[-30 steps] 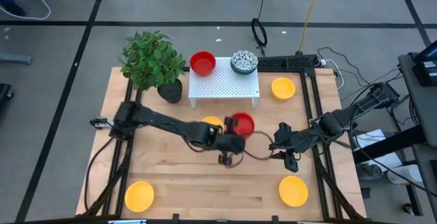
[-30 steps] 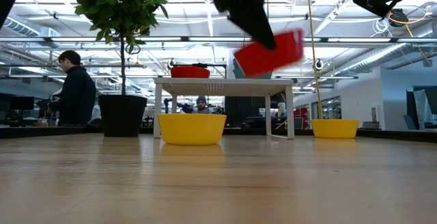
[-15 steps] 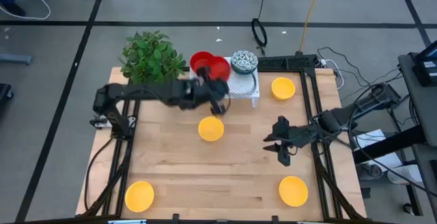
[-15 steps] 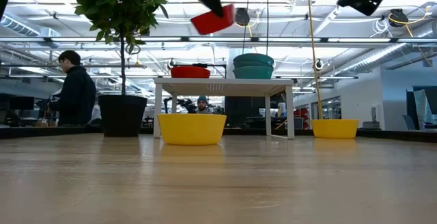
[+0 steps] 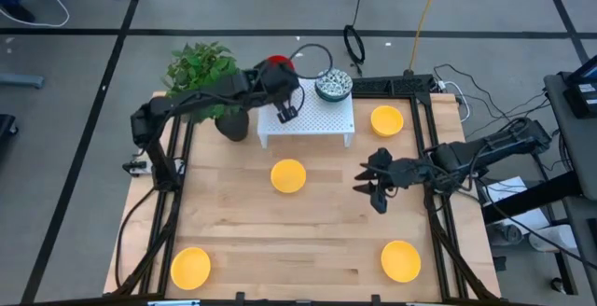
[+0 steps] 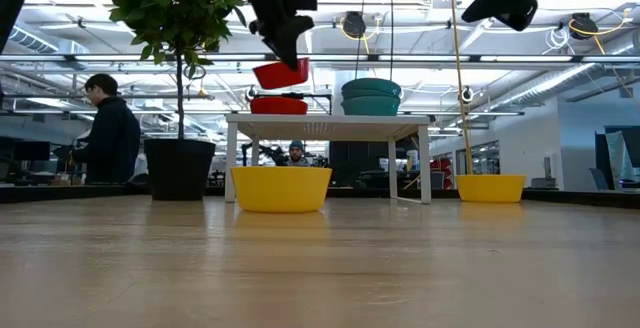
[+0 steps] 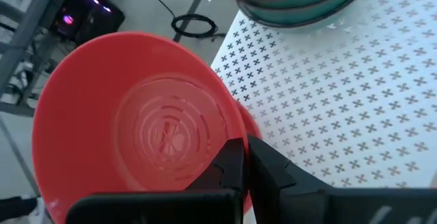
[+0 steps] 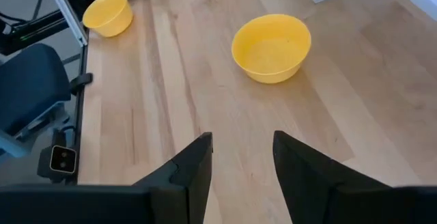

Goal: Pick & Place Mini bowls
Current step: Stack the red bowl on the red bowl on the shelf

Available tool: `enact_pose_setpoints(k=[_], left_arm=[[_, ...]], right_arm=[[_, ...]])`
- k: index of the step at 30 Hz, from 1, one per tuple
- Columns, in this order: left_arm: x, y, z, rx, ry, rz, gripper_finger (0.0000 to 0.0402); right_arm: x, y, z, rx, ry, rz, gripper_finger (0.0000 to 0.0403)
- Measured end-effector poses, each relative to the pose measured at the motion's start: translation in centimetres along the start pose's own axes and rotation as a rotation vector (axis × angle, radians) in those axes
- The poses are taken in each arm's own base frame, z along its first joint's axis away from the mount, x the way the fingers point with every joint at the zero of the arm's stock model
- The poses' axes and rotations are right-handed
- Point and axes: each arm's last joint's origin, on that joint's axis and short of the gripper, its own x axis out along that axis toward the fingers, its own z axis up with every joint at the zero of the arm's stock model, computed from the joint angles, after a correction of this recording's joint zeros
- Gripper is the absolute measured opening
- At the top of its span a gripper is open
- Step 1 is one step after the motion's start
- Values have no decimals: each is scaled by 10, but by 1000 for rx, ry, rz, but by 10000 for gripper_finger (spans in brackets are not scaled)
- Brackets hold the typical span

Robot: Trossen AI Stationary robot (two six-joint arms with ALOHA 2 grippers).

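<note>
Two red bowls are meeting at the white perforated metal rack toward 12 o'clock of the table: the left gripper is pinching the rim of a plain red shallow mini bowl and holding it just above a second red bowl sitting on the rack's 9 o'clock end. Fingers are pressed onto the rim in the left wrist view, one inside, one outside. Step in hand, as I judge it: placing/stacking red on red. Next move is calling for a short straight lowering, keeping the held bowl level and centred over the lower one, then spreading the fingers w/o dragging it.

Right gripper is waiting approx 3 o'clock of table centre, fingers spread, pinching nothing.

Other bowls: patterned blue-grey stack on the rack at its 3 o'clock end; yellow bowl mid-table; yellow at 1-2 o'clock; yellow at 5 o'clock; yellow at 7 o'clock.

Hard to make out: in the high view the left arm is covering most of both red bowls; exact gap btw them is only showing in the low view. Count in the patterned stack: at least two. Green plant in black pot is standing at the rack's 9 o'clock side.
</note>
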Motion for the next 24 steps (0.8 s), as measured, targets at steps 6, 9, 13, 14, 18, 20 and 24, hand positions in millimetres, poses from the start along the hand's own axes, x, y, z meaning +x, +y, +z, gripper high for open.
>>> enact_pose_setpoints(k=[6, 9, 13, 14, 18, 20, 24], left_arm=[[8, 13, -4, -23, 30, -23, 12], [10, 12, -6, -12, 49, -61, 6], [16, 9, -8, 5, 76, -85, 13], [18, 9, -9, 21, 88, -86, 15], [22, 7, -9, 79, 87, -81, 6], [23, 7, -10, 80, 99, -84, 6], [24, 8, -10, 85, 99, -69, 31]], right_arm=[[1, -3, 2, 10, -4, -13, 141], [1, -5, 3, 16, -7, -20, 141], [2, -8, 5, 8, -13, -33, 141], [2, -9, 5, 10, -14, -37, 141], [3, -12, 8, 23, -23, -49, 141], [3, -13, 8, 27, -24, -53, 141], [3, -13, 9, 29, -26, -55, 141]])
